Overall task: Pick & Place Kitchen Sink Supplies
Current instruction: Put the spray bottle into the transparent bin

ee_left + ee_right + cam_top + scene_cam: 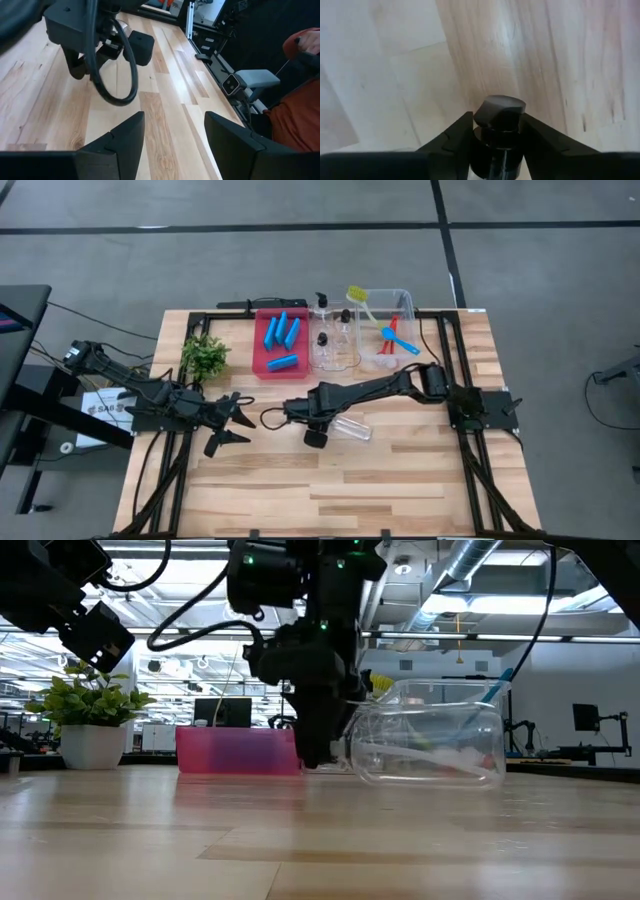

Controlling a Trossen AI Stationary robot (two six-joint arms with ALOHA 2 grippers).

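Slipping is the chief risk: the right gripper (496, 131) has its jaws closed on the black pump top (499, 111) of a clear bottle (352, 427), and that cap is small, rounded and smooth, so the bottle could twist or drop out as it is lifted. The bottle lies on its side on the worktop (400, 480), its body trailing away from the gripper toward the right arm's base (the low view shows it flat on the wood, just in front of the bins). Held only at one end, the long body would swing down when raised, and could knock the clear bin (334, 340) where other pump bottles already stand. A pump head may also press in under the squeeze.

In the right wrist view the cap sits squarely between the two fingers, touching both, not off to one side.

The left gripper (172, 132) waits near the plant (205, 357), jaws open and holding nothing, just beside the right gripper; a careless move could bring the two together.
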